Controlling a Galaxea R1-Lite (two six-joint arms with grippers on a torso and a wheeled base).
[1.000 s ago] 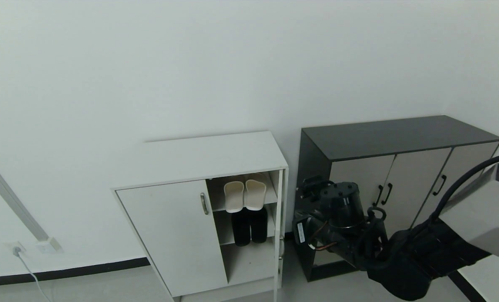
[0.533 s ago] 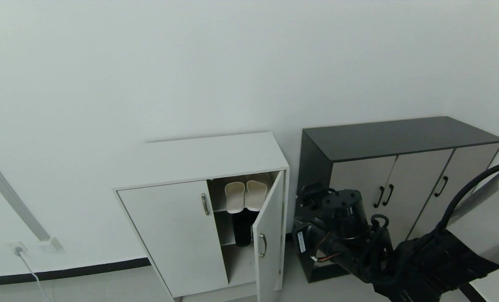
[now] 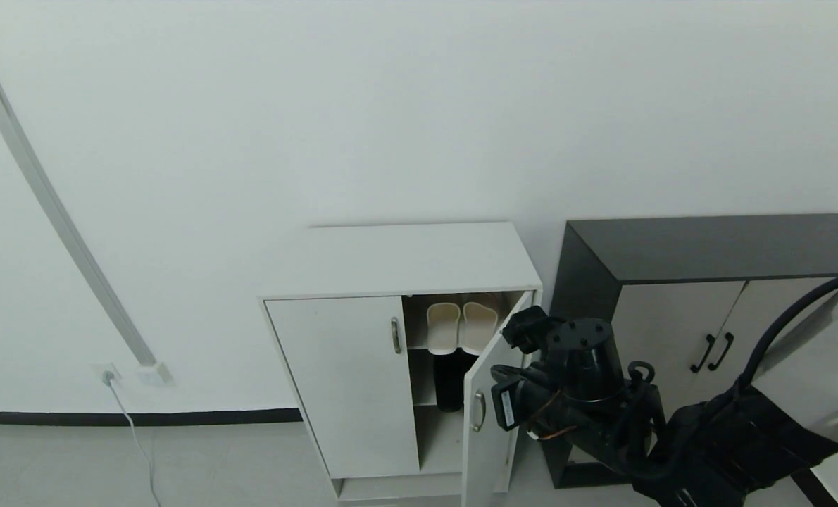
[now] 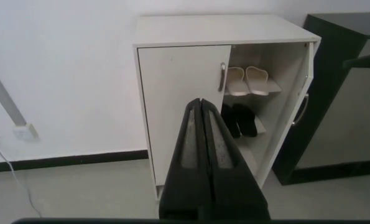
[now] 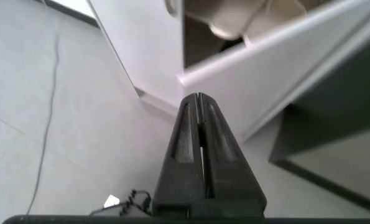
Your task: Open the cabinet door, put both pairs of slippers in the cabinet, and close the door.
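Observation:
The white cabinet [image 3: 419, 257] stands against the wall with its left door shut and its right door [image 3: 493, 408] swung partly open. Inside, a pair of white slippers [image 3: 461, 327] sits on the top shelf and a pair of black slippers [image 3: 449, 384] on the shelf below. My right gripper [image 3: 521, 329] is shut and empty, up against the outer face of the right door near its top edge. From the right wrist, its shut fingers [image 5: 198, 98] point at the door's edge [image 5: 265, 71]. My left gripper [image 4: 201, 102] is shut and empty, held back in front of the cabinet [image 4: 185, 74].
A dark cabinet [image 3: 708, 246] with grey doors stands right beside the white one, close behind my right arm. A wall socket with a cable [image 3: 109, 374] and a slanted conduit [image 3: 53, 204] lie to the left. Bare floor [image 3: 179, 465] spreads before the cabinet.
The right door has swung from wide open to partly open. My right arm has come up against the door. The head camera has turned, shifting the whole scene to the right.

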